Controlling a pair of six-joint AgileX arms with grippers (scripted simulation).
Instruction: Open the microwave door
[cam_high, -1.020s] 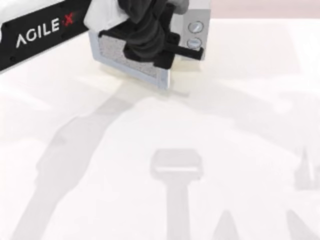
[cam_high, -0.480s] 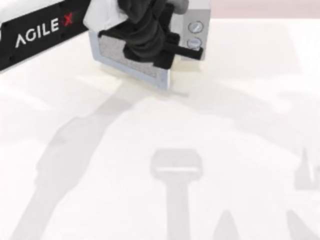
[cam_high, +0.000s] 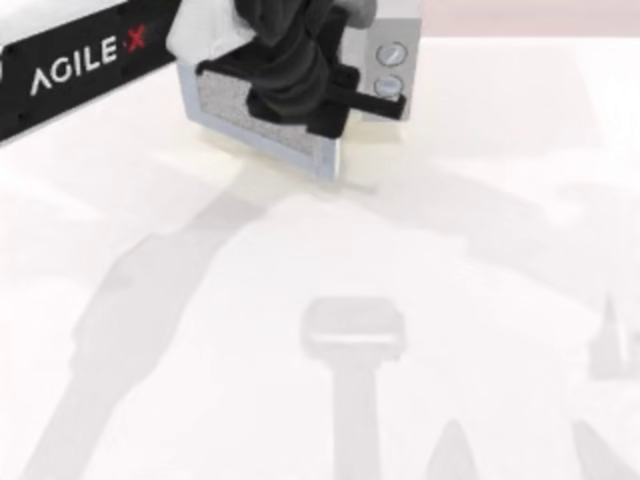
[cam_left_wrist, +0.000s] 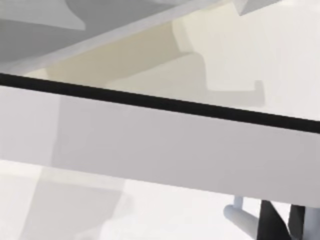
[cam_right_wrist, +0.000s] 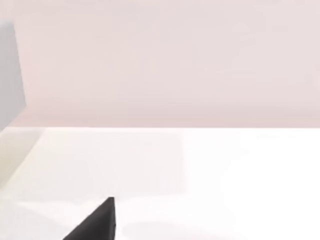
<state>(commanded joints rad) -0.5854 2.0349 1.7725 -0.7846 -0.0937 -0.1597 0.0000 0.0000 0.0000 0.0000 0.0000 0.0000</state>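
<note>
The microwave (cam_high: 398, 30) stands at the table's far edge, left of centre. Its microwave door (cam_high: 225, 105) is swung out partway, hinged at the left, with the free edge toward the table's middle. My left gripper (cam_high: 335, 118) hangs over the door's free edge. In the left wrist view the door's edge (cam_left_wrist: 160, 145) fills the middle as a wide grey band. There the left gripper (cam_left_wrist: 286, 225) has its dark fingers closed round the pale handle bar (cam_left_wrist: 239, 219). My right arm is out of the top view; one dark fingertip (cam_right_wrist: 100, 222) shows in its wrist view.
Two round knobs (cam_high: 390, 68) sit stacked on the panel right of the door. The left arm's black link marked AGILEX (cam_high: 70, 65) crosses the far left corner. The white table (cam_high: 330, 280) carries only arm shadows. The microwave's side (cam_right_wrist: 10, 75) shows in the right wrist view.
The left gripper and the door's free edge have shifted only slightly. The door stands ajar at nearly the same angle.
</note>
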